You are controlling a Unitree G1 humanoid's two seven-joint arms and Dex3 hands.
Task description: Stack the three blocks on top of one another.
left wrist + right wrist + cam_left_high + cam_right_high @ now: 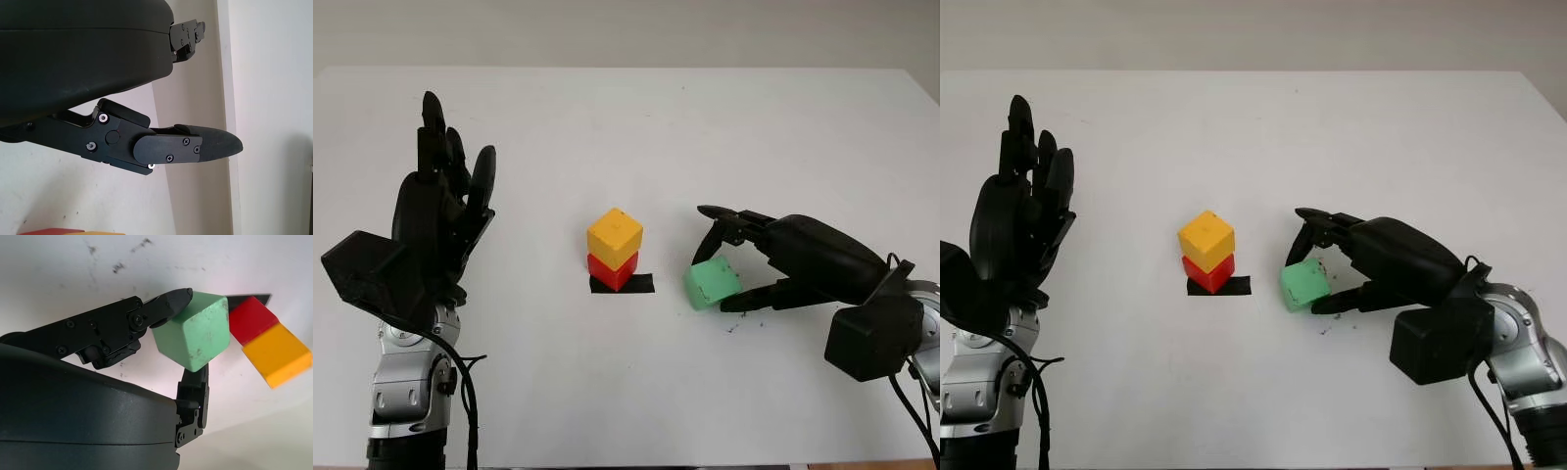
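Observation:
A yellow block sits on a red block, and the pair stands on a strip of black tape near the table's middle. Just right of that stack, my right hand is shut on a green block, pinched between thumb and fingers and tilted, at or just above the table. In the right wrist view the green block is held beside the red block and yellow block. My left hand is raised at the left, open and holding nothing.
The white table stretches wide behind and around the stack. A few dark scuff marks dot the surface under my right hand.

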